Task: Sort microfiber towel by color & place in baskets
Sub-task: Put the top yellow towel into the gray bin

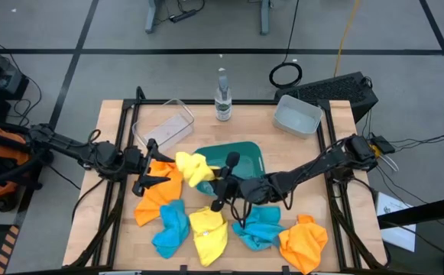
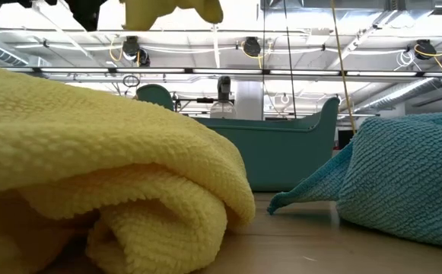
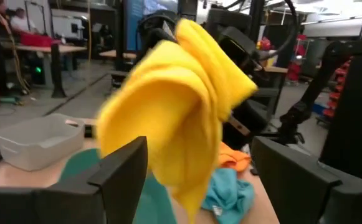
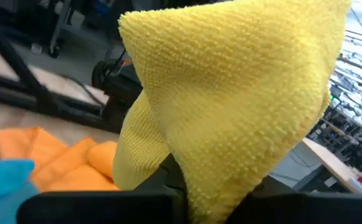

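My right gripper (image 1: 212,178) is shut on a yellow towel (image 1: 194,168), which is lifted over the near-left rim of the teal basket (image 1: 241,156). The towel fills the right wrist view (image 4: 230,93) and shows at the top of the low view (image 2: 173,11). My left gripper (image 1: 153,166) is open just left of that towel, its fingers (image 3: 118,177) apart and touching nothing. The clear basket (image 1: 164,126) and the pale grey basket (image 1: 296,116) stand at the far side of the table. Orange (image 1: 160,197), blue (image 1: 172,228) and yellow (image 1: 208,235) towels lie on the near half. My right gripper pinches the yellow towel between its two fingers, at a bunched fold (image 4: 187,168) on the towel's right side. The fingers come roughly level from the table's right. The towel is lifted clear and bulges out past the fingertips (image 3: 181,112), with loose folds hanging.
A clear bottle (image 1: 222,95) stands at the far edge between the clear and grey baskets. A second blue towel (image 1: 258,229) and a second orange towel (image 1: 304,243) lie near the right front corner. In the low view a yellow towel (image 2: 91,190) and a blue towel (image 2: 403,183) lie before the teal basket (image 2: 281,152).
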Controlling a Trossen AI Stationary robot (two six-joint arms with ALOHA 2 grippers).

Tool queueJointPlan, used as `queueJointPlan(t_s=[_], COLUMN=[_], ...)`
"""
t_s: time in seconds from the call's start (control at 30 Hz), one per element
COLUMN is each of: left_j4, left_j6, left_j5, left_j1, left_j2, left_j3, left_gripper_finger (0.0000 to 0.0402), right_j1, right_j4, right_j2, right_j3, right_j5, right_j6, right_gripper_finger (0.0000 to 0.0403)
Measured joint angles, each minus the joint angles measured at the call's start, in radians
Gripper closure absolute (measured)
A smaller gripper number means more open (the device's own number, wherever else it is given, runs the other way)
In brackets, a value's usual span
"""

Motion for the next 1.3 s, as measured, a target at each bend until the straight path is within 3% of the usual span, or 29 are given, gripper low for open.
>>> queueJointPlan(t_s=[0.27,0.53,0.8,1.03,1.3], left_j4=[0.032,0.067,0.253,0.313,0.318], left_j6=[0.116,0.213,0.286,0.294,0.346], left_j5=[0.090,0.117,0.211,0.163,0.019], left_j1=[-0.050,-0.082,-0.093,-0.093,-0.091], left_j2=[0.001,0.070,0.232,0.278,0.282], left_j3=[0.000,0.000,0.000,0.000,0.000], left_gripper_finger=[0.0110,0.0110,0.0125,0.0196,0.0334], right_j1=[0.030,0.027,-0.021,-0.030,-0.030], right_j4=[-0.103,-0.084,-0.052,-0.045,-0.022], right_j2=[-0.005,-0.005,-0.005,-0.005,-0.005], right_j3=[0.000,0.000,0.000,0.000,0.000], right_j5=[-0.023,-0.319,-0.189,-0.153,-0.157], right_j6=[-0.010,-0.018,0.070,0.092,0.128], right_gripper_finger=[0.0360,0.0360,0.0360,0.0358,0.0323])
